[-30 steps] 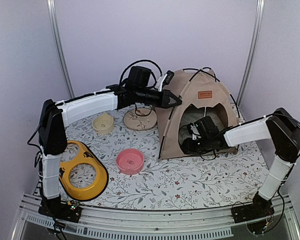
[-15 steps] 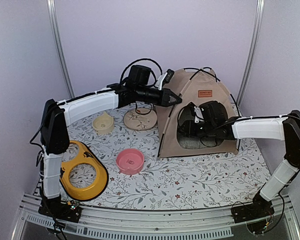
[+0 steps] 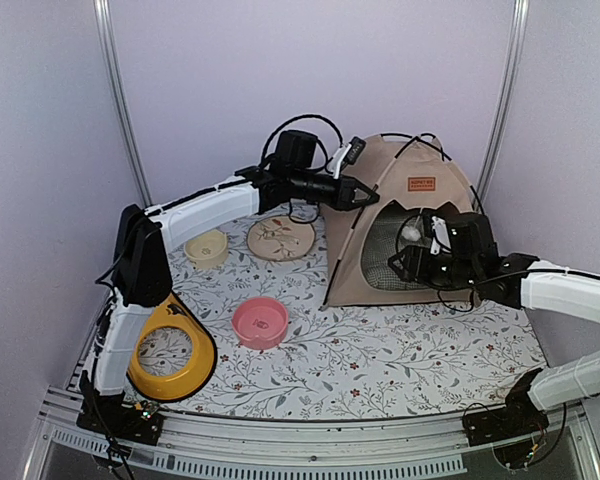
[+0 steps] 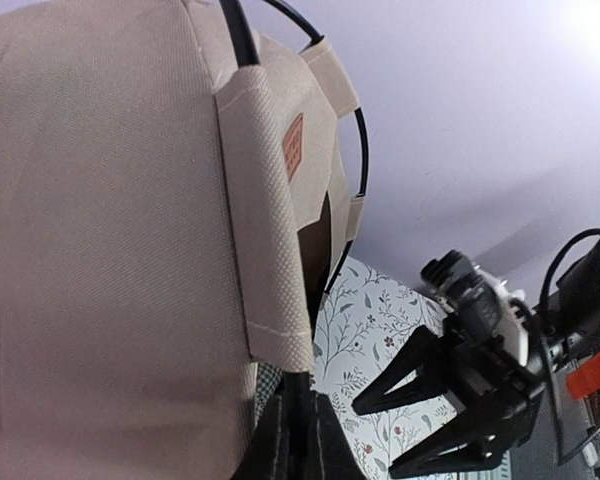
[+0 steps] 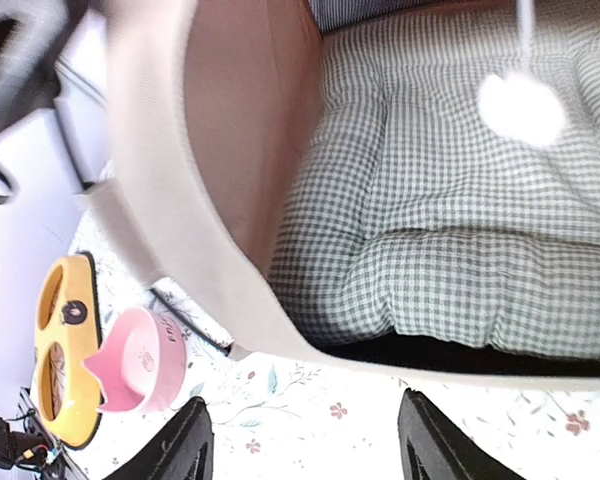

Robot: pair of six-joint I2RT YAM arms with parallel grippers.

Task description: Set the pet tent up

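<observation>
Beige pet tent (image 3: 352, 262) stands upright; left gripper (image 3: 368, 197) pinches its front edge, right gripper (image 5: 305, 405) gapes wide before the green-checked cushion (image 5: 430, 200).

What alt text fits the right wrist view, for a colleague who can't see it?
The right gripper, jaws open, faces the doorway of the pet tent, where a green-checked cushion lies inside and a white pompom dangles above it. A pink bowl and a yellow feeder appear at lower left on the floral mat.
</observation>
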